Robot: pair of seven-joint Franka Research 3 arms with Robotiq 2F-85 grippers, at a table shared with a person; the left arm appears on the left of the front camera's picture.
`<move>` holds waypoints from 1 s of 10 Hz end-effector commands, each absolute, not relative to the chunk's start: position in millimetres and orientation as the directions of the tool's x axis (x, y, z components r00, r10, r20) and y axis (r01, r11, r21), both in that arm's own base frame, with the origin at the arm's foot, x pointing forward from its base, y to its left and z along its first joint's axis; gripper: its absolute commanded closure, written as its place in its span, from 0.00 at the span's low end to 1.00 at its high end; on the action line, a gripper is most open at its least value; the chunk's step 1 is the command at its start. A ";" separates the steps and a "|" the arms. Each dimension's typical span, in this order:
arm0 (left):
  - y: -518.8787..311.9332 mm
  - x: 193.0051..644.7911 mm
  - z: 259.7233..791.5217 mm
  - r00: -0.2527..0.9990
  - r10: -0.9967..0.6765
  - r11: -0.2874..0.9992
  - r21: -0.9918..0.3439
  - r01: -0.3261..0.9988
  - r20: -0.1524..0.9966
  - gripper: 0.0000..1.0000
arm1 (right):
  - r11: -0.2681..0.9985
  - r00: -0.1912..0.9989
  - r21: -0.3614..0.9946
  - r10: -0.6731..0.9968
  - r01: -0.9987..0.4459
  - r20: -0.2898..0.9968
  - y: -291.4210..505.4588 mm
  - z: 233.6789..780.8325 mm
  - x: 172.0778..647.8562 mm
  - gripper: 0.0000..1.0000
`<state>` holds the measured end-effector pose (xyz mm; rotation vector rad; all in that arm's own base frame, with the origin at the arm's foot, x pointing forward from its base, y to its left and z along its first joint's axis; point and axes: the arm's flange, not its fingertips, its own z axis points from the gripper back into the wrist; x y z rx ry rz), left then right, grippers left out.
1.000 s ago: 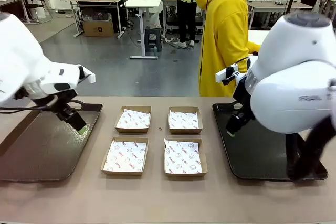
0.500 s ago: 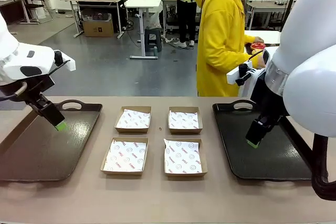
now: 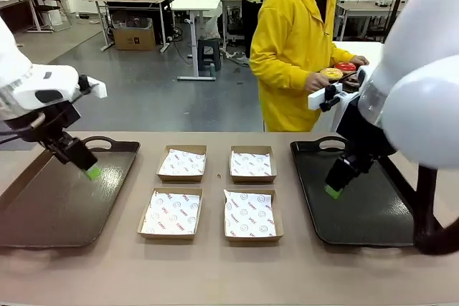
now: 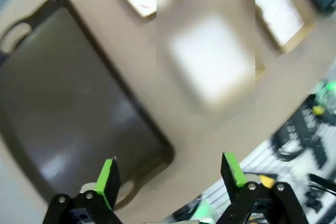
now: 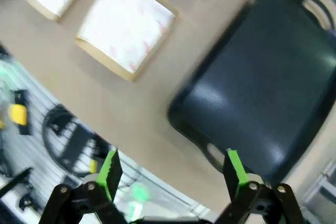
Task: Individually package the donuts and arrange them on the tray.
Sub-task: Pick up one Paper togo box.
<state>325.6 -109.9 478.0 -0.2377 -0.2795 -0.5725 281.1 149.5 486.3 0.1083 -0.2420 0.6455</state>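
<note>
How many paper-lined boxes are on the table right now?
4 shallow brown cardboard boxes lined with printed white paper, in a two-by-two block on the tan table: far-left box, far-right box, near-left box, near-right box. All are empty; none seems hidden.

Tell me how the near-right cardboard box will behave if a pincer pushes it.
Probably light: the near-right box is shallow, thin card, so it would likely slide on the smooth table rather than tip. Its paper liner lies loose and crooked, so it may shift or lift out.
</note>
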 end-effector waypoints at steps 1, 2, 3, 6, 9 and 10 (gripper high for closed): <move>-81.9 339.8 477.0 0.895 -0.223 0.668 -0.608 0.429 0.386 0.00 | 0.677 0.862 0.537 0.357 -0.504 0.360 105.9 471.5 287.1 0.00; -67.2 343.3 477.4 0.920 -0.145 0.575 -0.726 0.378 0.364 0.00 | 0.562 0.896 0.698 0.269 -0.444 0.354 81.3 462.4 289.8 0.00; -52.5 345.5 474.9 0.938 -0.076 0.475 -0.814 0.333 0.339 0.00 | 0.434 0.925 0.817 0.196 -0.380 0.326 57.3 450.7 292.8 0.00; -0.3 341.0 459.1 0.965 0.085 0.262 -0.940 0.218 0.247 0.00 | 0.176 0.965 0.949 0.053 -0.261 0.255 -14.1 419.7 298.9 0.00; 61.5 323.8 441.0 0.982 0.122 0.196 -0.973 0.118 0.144 0.00 | 0.096 0.973 0.971 -0.053 -0.219 0.224 -73.4 406.9 289.0 0.00; 79.2 321.0 434.2 0.984 0.140 0.199 -0.977 0.077 0.106 0.00 | 0.097 0.971 0.971 -0.079 -0.218 0.226 -88.5 405.8 283.1 0.00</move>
